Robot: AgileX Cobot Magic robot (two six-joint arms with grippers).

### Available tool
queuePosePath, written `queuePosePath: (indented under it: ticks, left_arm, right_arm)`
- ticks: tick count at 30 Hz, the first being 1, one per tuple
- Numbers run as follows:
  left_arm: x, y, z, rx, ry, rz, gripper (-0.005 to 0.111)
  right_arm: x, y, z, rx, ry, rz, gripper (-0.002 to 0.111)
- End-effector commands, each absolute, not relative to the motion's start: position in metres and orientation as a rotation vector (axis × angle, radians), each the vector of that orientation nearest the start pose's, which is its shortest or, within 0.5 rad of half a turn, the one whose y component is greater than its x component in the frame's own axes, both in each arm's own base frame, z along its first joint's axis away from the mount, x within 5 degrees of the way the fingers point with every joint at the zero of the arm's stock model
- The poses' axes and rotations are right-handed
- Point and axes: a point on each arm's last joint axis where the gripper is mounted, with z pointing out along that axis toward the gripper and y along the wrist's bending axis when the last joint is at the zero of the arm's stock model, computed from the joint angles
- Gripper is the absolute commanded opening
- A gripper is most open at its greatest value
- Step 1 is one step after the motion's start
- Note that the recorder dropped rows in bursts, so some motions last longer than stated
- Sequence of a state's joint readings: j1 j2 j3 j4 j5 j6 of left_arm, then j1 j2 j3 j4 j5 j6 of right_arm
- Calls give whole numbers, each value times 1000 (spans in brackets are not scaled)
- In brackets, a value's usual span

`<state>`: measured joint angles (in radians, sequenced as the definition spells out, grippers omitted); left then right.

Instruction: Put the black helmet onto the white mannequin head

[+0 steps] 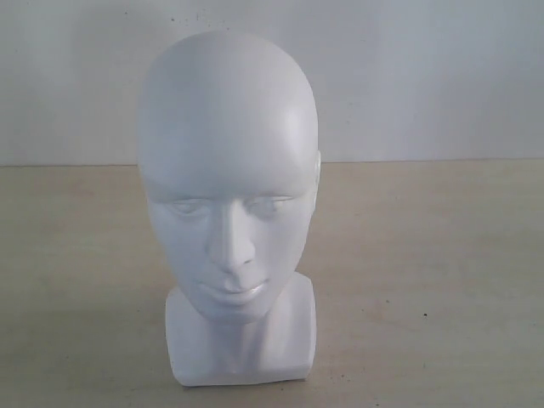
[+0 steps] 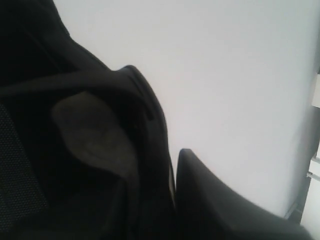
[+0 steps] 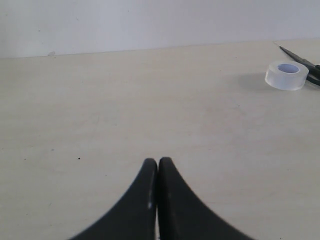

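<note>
My left gripper (image 2: 174, 167) is partly closed on the rim of the helmet (image 2: 95, 130). One finger shows outside the shell and the other is hidden in the lining. The helmet hangs in front of the wall, out of the exterior view. The head (image 1: 228, 170) stands upright and bare on the desk (image 1: 425, 280). My right gripper (image 3: 158, 163) is pressed closed and empty above the desk. I judge the shell stiff, smooth and bulky, so a one-sided rim hold may let it swing. The glossy head could tip if nudged.
</note>
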<state>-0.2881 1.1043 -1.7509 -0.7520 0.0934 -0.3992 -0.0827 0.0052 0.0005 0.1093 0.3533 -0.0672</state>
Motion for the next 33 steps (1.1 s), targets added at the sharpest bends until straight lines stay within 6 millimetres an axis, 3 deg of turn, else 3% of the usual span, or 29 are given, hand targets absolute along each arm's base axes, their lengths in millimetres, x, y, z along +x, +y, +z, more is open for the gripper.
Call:
queuePosePath:
  ticks: [1,8,17,22,29,33]
  left_arm:
    - [128,-37,646,-391,762,-1421,4]
    - [118,-40,658,-251,544,-1597,4]
    - [126,-49,659,-118,402,-1799,4]
    - [136,-51,656,-16,208,-2128,4]
    - [159,-44,641,97,-153,-2276,4]
    - [182,-52,631,22,-200,-2337,4]
  right_arm:
    - [54,-1,183,79,1821,-6,0]
    - [54,-1,183,79,1821,-6,0]
    - [54,-1,183,79,1821,-6,0]
    - [54,-1,183,79,1821,-6,0]
    - [53,-1,182,79,1830,-6,0]
    - [53,-1,182,79,1827,-6,0]
